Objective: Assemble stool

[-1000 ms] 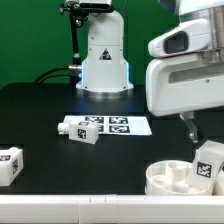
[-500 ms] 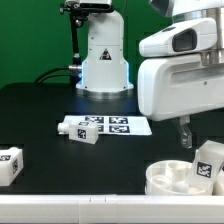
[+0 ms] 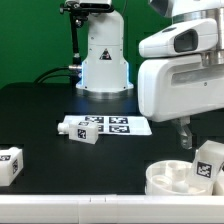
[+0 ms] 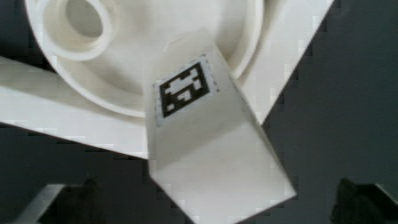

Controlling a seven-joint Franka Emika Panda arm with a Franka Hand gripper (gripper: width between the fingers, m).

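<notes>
The stool's round white seat lies at the front on the exterior view's right, hollow side up. A chunky white leg with a marker tag leans against its rim. My gripper hangs just above that leg, open and holding nothing. In the wrist view the leg lies across the seat and runs between my dark fingertips, which stand wide apart on either side of it without touching it. A second leg lies at the marker board's left end. A third leg sits at the far left.
The marker board lies flat on the black table in front of the robot base. A white strip runs along the table's front edge, close to the seat. A green backdrop stands behind.
The arm shifted a little toward the exterior view's left early in the second, then held still. The jaws stayed open. No part moved.
</notes>
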